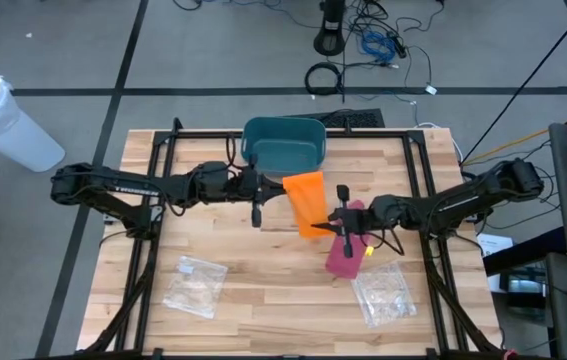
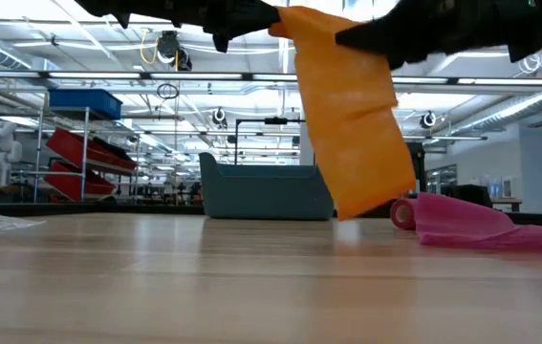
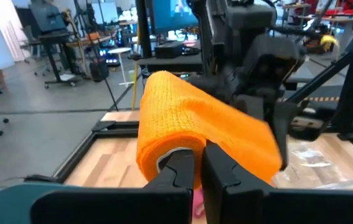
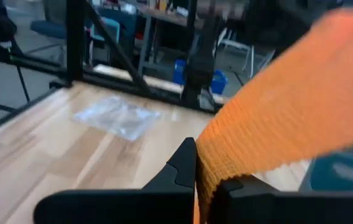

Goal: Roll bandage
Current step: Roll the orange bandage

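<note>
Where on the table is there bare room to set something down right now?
Bare wood lies between the two plastic bags at the near edge, and left of the teal bin. The middle is crowded: both grippers hold the orange bandage above the pink bandage.

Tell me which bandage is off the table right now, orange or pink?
The orange bandage: it hangs in the air, pinched between the left gripper and right gripper. The pink bandage lies flat on the table, held by neither.
</note>
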